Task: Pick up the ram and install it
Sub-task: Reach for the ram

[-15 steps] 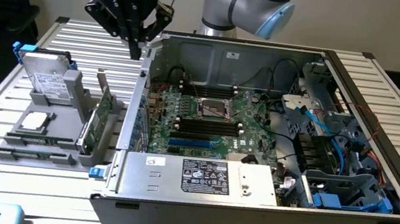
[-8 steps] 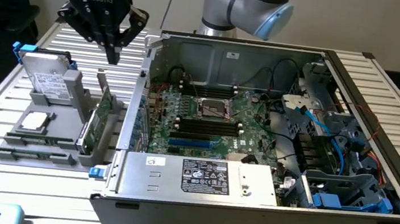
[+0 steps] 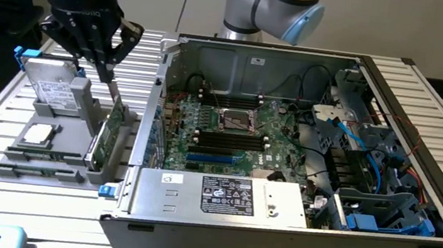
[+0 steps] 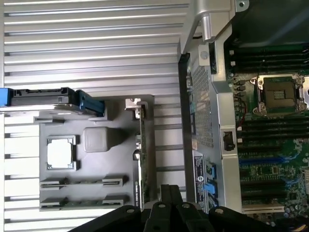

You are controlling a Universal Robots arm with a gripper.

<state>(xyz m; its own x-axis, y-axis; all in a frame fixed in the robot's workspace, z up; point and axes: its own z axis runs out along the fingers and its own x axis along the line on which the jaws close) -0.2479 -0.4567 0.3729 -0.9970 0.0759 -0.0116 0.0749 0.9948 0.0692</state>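
Jaws clenched, nothing visibly held, near card [image 4: 142, 159]; ram [image 4: 82, 182] on edge in tray [image 4: 116, 159]. Best grip: mid-length, square.

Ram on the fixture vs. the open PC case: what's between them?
The green expansion card stands on edge between the ram and the case, then a bare strip of table. The wrist view shows it plainly.
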